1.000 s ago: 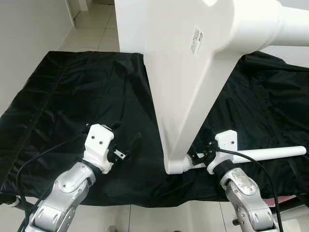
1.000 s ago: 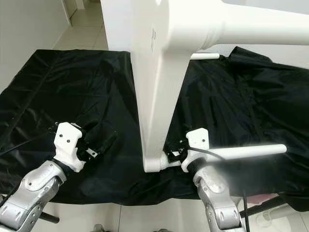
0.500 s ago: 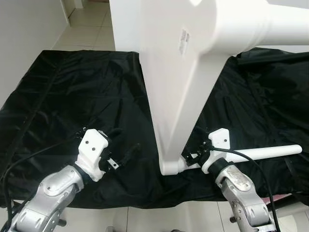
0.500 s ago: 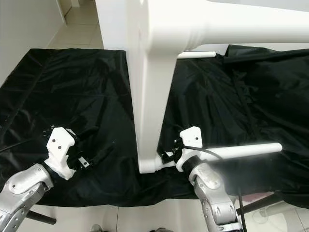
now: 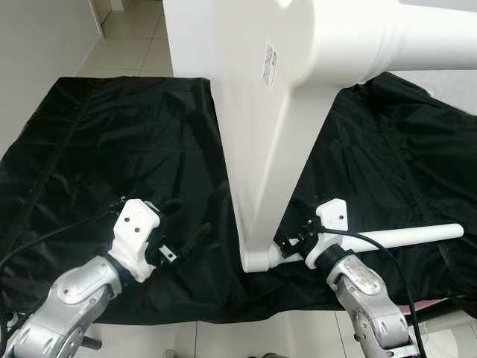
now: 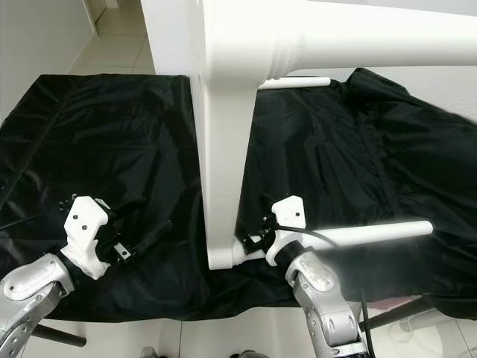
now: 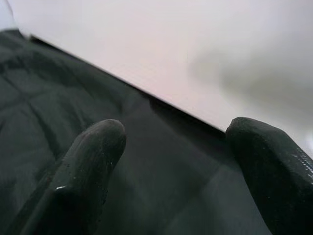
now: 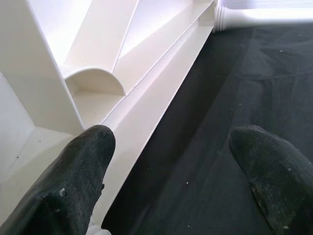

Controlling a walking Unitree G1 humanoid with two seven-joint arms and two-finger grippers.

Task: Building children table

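Note:
A white table top (image 5: 261,149) stands on its edge on a black cloth (image 5: 97,149). One fitted white leg (image 5: 387,37) juts out near the camera. Another fitted white leg (image 5: 417,235) lies on the cloth to the right. My left gripper (image 5: 182,221) is open just left of the panel, above the cloth; the left wrist view has the white panel (image 7: 171,54) beyond its fingertips (image 7: 88,166). My right gripper (image 5: 291,242) is open at the panel's lower near corner, facing its ribbed underside (image 8: 98,58). Neither gripper holds anything.
Another white leg (image 6: 298,82) lies at the back, behind the panel. The cloth ends close in front of my arms, with tiled floor (image 5: 223,339) below. A white wall (image 5: 37,60) runs along the left, and more tiles (image 5: 134,45) lie beyond the cloth.
The whole picture has shifted, so the camera moved. My left gripper sits a little lower and nearer the cloth's front edge. The right gripper stays at the panel's lower corner.

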